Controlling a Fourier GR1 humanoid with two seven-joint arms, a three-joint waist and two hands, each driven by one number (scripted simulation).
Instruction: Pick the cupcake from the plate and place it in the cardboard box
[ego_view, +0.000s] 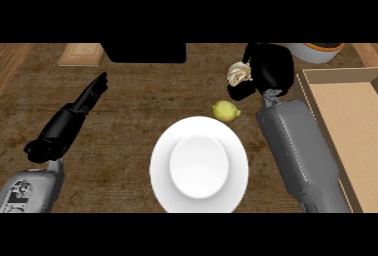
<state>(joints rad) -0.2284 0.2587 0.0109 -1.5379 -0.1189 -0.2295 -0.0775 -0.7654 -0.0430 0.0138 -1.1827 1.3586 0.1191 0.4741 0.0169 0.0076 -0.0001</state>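
My right hand (264, 70) is raised above the counter at the upper right, its fingers curled round the cupcake (238, 75), whose pale swirled top shows at the hand's left side. The white plate (198, 165) lies in the middle of the counter below, with nothing on it. The cardboard box (347, 115) stands open at the right edge, just right of my right forearm. My left hand (90, 95) rests at the left with straight fingers pointing up and away, holding nothing.
A yellow-green lemon (226, 110) lies just above the plate's rim. A black appliance (144, 52) sits at the back, a small wooden block (80, 54) at the back left, and a grey pot (319, 51) at the back right.
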